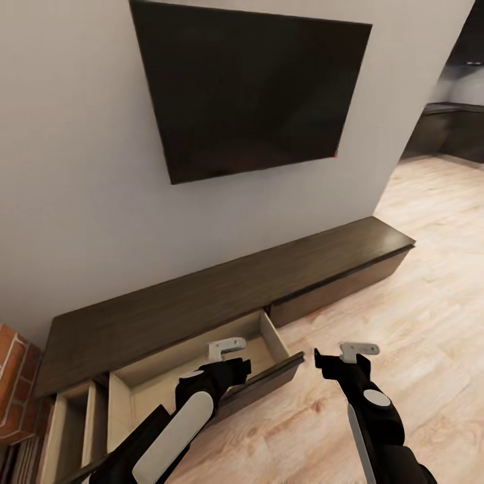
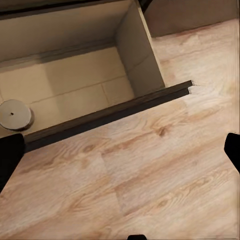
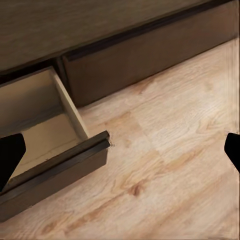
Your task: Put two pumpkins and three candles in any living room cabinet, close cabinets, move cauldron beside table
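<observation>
The long dark-brown cabinet [image 1: 222,296] runs along the wall under the television. Its left drawer [image 1: 269,380] is pulled out, showing pale wood inside; the right drawer front [image 3: 150,55] is shut. One cream candle [image 2: 15,114] stands on the open drawer's floor [image 2: 75,85], near its dark front panel [image 2: 110,117]. My left gripper [image 1: 232,366] hangs open over the drawer's front edge, holding nothing. Beside the drawer's right corner, above the floor, my right gripper [image 1: 339,366] is open and holds nothing. Pumpkins and cauldron are out of view.
A black television [image 1: 255,87] hangs on the grey wall. A red brick wall [image 1: 13,383] and open pale shelf compartments [image 1: 74,417] lie at the cabinet's left end. Light wood floor [image 1: 417,302] stretches to the right toward dark kitchen units [image 1: 450,131].
</observation>
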